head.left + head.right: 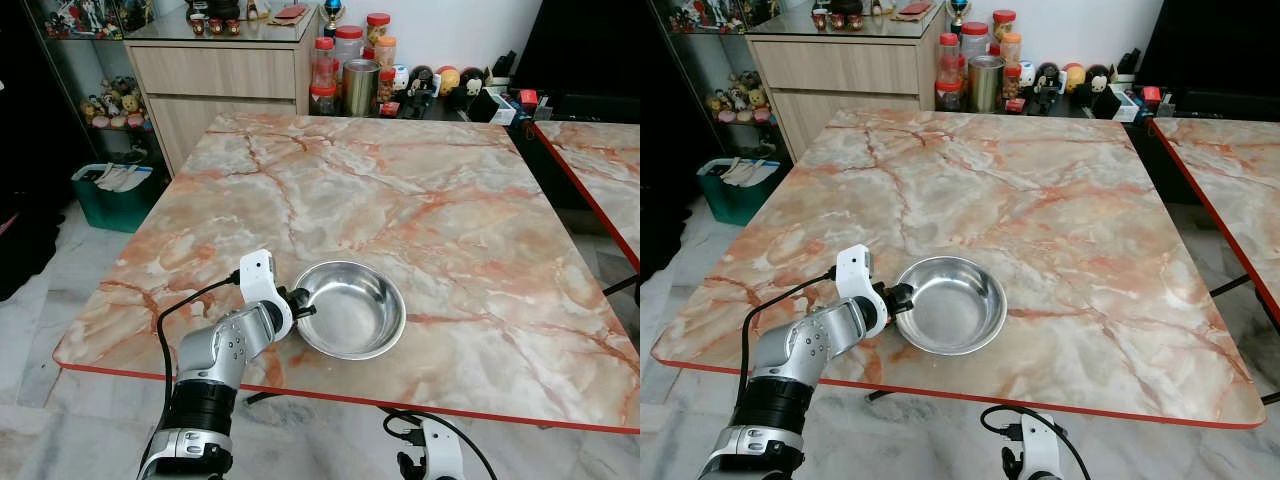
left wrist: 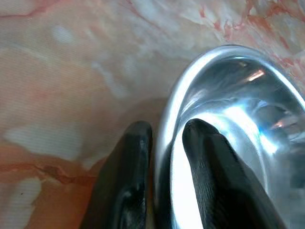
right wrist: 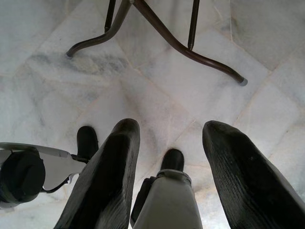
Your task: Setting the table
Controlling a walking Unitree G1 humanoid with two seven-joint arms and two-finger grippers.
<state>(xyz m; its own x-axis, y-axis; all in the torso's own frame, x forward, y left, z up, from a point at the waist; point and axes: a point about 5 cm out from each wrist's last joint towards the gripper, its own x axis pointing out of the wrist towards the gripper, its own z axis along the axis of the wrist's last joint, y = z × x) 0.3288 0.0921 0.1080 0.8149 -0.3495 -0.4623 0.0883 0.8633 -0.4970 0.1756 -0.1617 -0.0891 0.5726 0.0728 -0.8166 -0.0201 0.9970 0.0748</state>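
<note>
A shiny steel bowl (image 1: 352,308) rests on the marble table (image 1: 400,200) near its front edge. My left gripper (image 1: 298,303) is open around the bowl's left rim, one finger (image 2: 126,181) outside the wall and the other finger (image 2: 209,167) inside the bowl (image 2: 238,119). My right arm hangs low below the table edge; its gripper (image 3: 167,138) is open with nothing between the fingers, pointing down at the floor.
Jars, tins and small figurines (image 1: 350,70) crowd the far edge beyond the table, beside a wooden cabinet (image 1: 215,85). A second marble table (image 1: 600,170) stands to the right. A green bin (image 1: 115,195) sits on the floor at left. Table legs (image 3: 157,33) cross the tiled floor.
</note>
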